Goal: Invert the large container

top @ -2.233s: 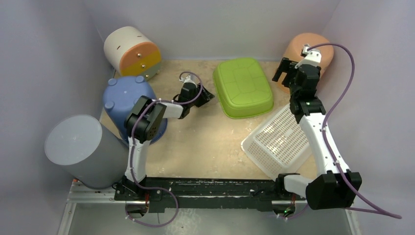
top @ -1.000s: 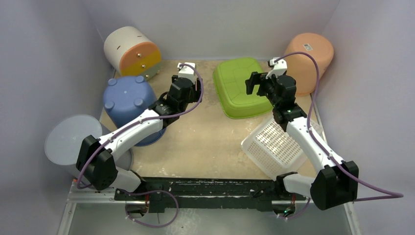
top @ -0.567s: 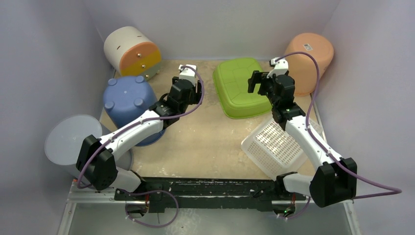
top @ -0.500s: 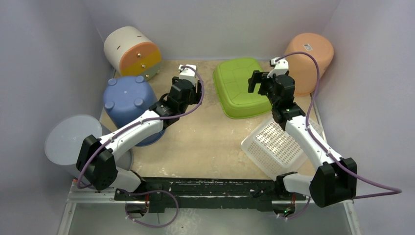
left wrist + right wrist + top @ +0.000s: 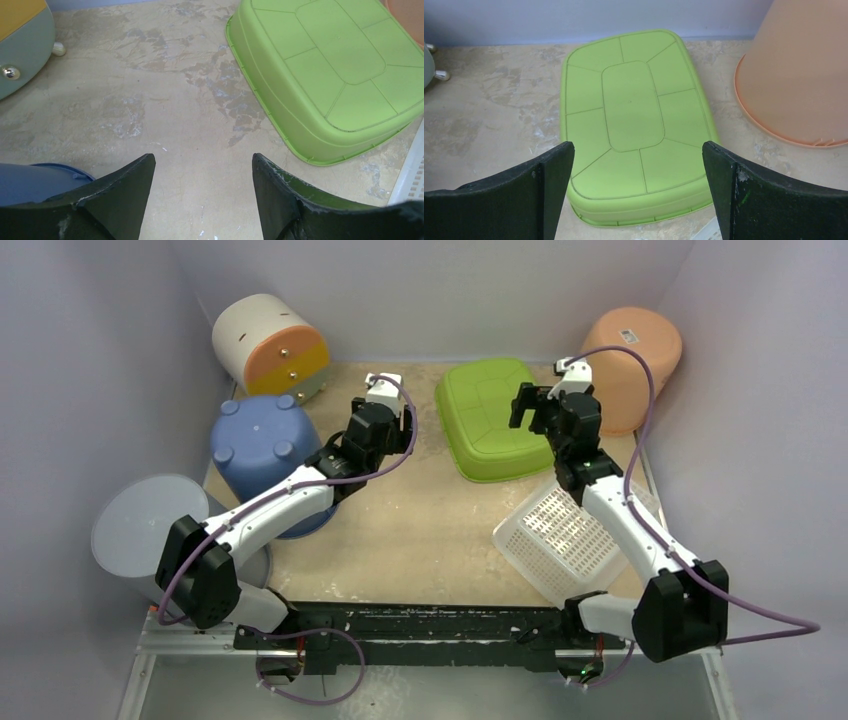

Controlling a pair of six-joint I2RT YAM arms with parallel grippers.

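**A:** Item one – the tub?
**B:** Green, rectangular, rounded corners. It sits at 12 o'clock on the table, bottom up with its rim on the surface. The ribbed base faces both wrist cameras.

**A:** Left gripper?
**B:** At the tub's 9 o'clock side, apart from it. The fingers are spread and hold nothing; only bare table shows between them.

**A:** Right gripper?
**B:** At the tub's 3 o'clock edge, raised and not touching. The fingers are spread wide and empty, with the tub's base framed between them.

**A:** Other stock?
**B:** Five pieces.
- Blue bucket: 9 o'clock, bottom up, with the left arm crossing its near side.
- Drum: cream and orange, 11 o'clock, lying on its side against the back wall.
- Grey bin: 8 o'clock, at the table's edge.
- Peach bucket: 2 o'clock, rim down on the table, close beside the right gripper.
- Basket: white and slotted, 4 o'clock, just beside the tub's near corner, with the right arm passing over it.
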